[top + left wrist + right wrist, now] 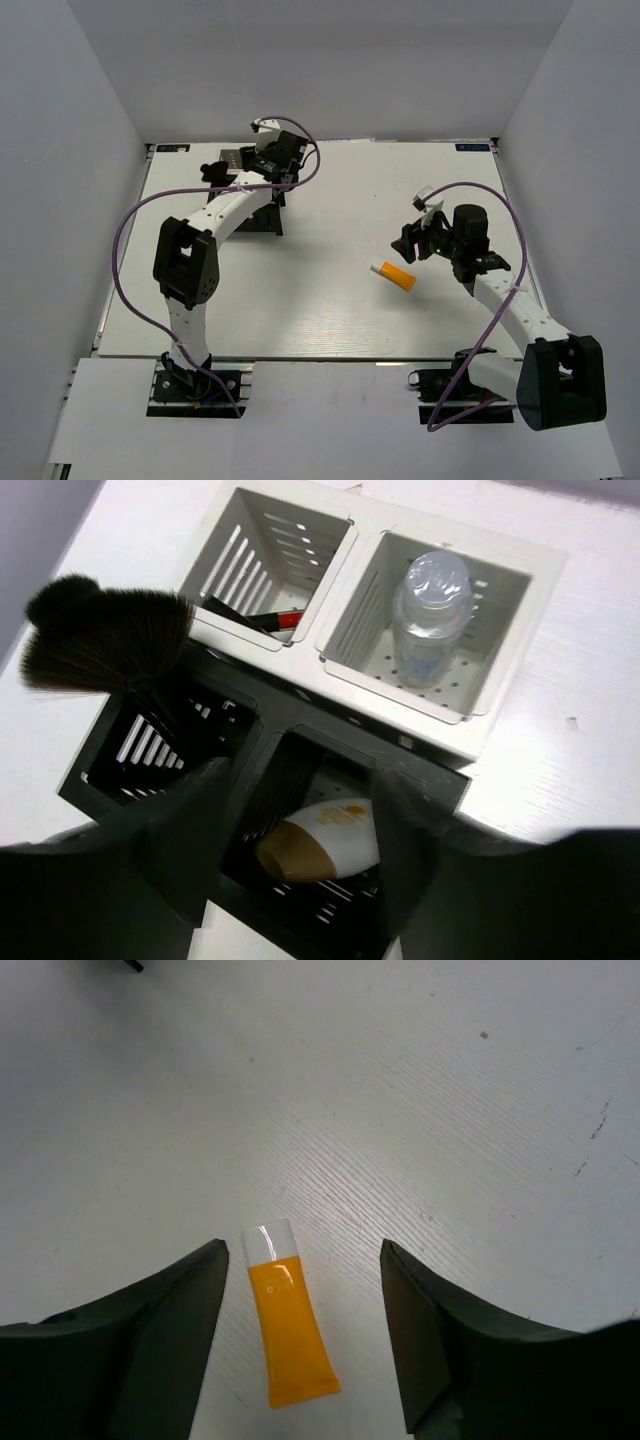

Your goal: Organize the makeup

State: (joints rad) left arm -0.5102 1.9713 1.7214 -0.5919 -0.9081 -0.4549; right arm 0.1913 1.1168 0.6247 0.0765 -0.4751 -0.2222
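Note:
My left gripper (308, 775) hangs open over a black compartment of the organizer box (330, 725). A white bottle with a tan cap (325, 840) lies on its side in that compartment, between the spread fingers. The neighbouring black compartment holds a brush with a wide dark-brown head (105, 635). A red-black stick (270, 618) leans in one white compartment and a small clear bottle (432, 615) stands in the other. My right gripper (302, 1250) is open just above the orange white-capped tube (285, 1325), which lies flat on the table (394, 274).
In the top view my left arm (225, 215) covers most of the organizer box at the back left of the white table (330, 310). Grey walls close the table in on three sides. A purple cable loops over each arm.

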